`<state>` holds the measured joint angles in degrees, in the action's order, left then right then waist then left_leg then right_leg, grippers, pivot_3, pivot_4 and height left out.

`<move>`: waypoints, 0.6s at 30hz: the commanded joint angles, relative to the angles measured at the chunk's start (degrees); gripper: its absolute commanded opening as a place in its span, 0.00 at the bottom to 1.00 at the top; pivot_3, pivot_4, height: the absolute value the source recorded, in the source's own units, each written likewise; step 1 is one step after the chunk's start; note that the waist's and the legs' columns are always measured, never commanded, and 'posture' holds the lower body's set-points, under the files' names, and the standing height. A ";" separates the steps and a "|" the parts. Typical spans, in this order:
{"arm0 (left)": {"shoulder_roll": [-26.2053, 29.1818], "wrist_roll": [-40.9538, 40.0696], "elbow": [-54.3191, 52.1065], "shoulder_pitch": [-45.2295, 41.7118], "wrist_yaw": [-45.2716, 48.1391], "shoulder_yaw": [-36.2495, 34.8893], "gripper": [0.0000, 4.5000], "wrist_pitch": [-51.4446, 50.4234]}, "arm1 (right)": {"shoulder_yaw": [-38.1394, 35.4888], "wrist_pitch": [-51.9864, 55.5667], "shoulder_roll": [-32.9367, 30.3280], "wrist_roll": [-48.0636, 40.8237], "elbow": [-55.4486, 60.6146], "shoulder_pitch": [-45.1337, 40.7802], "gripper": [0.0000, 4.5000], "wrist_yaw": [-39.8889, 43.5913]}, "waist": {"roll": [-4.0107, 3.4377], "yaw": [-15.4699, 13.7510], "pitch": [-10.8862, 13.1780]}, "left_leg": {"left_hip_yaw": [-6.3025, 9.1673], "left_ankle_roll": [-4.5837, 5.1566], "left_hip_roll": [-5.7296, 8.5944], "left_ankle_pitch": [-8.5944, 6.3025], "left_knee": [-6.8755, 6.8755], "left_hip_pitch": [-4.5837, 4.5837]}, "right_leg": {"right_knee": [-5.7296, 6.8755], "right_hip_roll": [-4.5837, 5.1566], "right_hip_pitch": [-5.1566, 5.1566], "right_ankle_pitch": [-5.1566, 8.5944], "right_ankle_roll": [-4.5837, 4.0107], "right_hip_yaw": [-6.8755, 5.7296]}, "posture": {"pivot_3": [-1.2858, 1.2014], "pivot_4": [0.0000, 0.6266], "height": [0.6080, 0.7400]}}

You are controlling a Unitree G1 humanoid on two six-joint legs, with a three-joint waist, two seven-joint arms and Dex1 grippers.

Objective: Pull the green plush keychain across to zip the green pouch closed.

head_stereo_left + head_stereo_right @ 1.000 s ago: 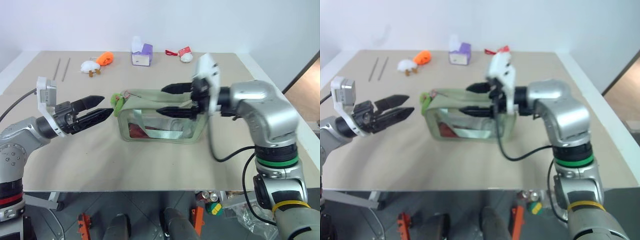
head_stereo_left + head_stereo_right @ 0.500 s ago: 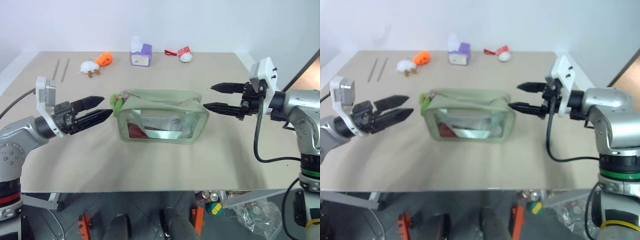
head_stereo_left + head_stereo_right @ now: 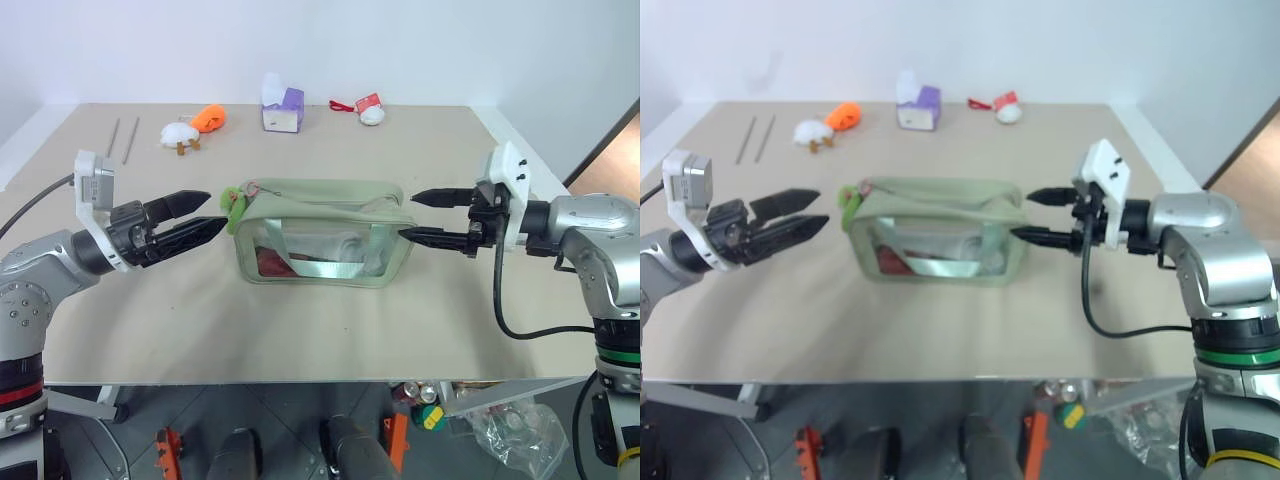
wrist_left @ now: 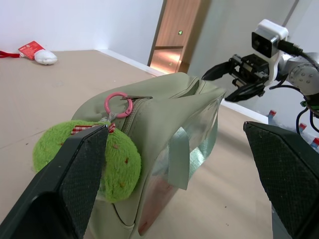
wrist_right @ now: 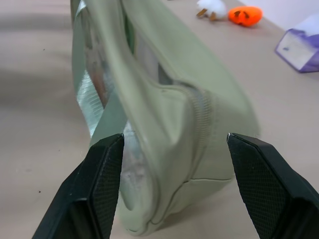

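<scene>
Jaws apart on both sides: the left gripper [image 3: 203, 222] hangs just left of the green plush keychain [image 3: 235, 203], the right gripper [image 3: 413, 216] at the right end of the green pouch [image 3: 322, 234], gripping nothing. Centred on the table [image 3: 300, 330], the pouch carries the keychain at its left end. An orange plush toy [image 3: 210, 117], a white plush toy [image 3: 180, 133] and a purple box [image 3: 283, 110] lie along the far edge.

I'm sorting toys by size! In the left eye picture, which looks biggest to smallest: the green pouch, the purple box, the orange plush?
1. green pouch, biggest by far.
2. purple box.
3. orange plush, nearly alike the box; both sit far back, so that order is unsure.
</scene>
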<state>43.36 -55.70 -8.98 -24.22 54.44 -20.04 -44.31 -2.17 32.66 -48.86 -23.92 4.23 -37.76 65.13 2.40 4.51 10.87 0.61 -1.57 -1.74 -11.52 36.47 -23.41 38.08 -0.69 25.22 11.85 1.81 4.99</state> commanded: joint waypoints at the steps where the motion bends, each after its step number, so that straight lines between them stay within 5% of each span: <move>1: 0.73 -3.93 -2.95 -1.93 0.24 -1.49 1.00 -1.68 | 0.82 -0.97 0.08 0.89 -0.73 -0.15 0.75 -0.02 | 0.00 -0.01 0.00 | 0.00 0.00 0.00 0.00 0.00 0.00 | 0.00 0.00 0.00 0.00 0.00 0.00 | 0.52 0.24 1.00; 8: 3.16 -5.55 -3.90 -5.35 2.71 0.34 1.00 -3.83 | 2.85 -1.95 0.29 1.86 -1.84 -0.23 0.75 0.52 | 0.04 -0.05 0.03 | -0.02 0.00 0.01 0.00 0.00 0.01 | 0.00 0.00 0.00 0.00 0.02 0.03 | 0.52 0.24 1.00; 10: 3.16 -4.75 -3.34 -4.87 3.21 0.69 1.00 -3.29 | 2.72 -2.21 0.19 1.61 -1.28 0.51 0.47 0.76 | 0.05 -0.10 0.03 | 0.03 0.00 0.00 0.00 -0.03 0.01 | 0.00 -0.02 0.01 0.01 -0.01 -0.02 | 0.52 0.24 1.00; 17: 3.40 0.98 2.90 -3.25 2.77 0.91 1.00 0.15 | 2.59 -2.78 0.19 1.53 -0.45 1.83 0.01 1.04 | 0.05 -0.07 0.03 | 0.01 0.00 0.00 0.00 -0.02 0.01 | 0.00 -0.02 0.01 0.01 -0.01 0.00 | 0.52 0.24 1.00; 18: 3.37 2.39 4.04 -3.17 2.62 1.05 1.00 1.06 | 2.72 -2.95 0.28 1.64 -0.52 1.81 0.01 1.07 | 0.05 -0.08 0.03 | 0.02 0.00 -0.01 0.00 -0.02 0.02 | 0.00 -0.03 0.00 0.01 -0.01 -0.02 | 0.52 0.24 1.00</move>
<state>45.89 -54.98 -5.83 -27.39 56.88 -18.31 -45.20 1.56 30.69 -48.15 -22.15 2.16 -35.52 66.07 2.45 4.43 10.90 0.64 -1.57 -1.75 -11.52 36.45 -23.39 38.08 -0.72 25.22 11.86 1.79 4.95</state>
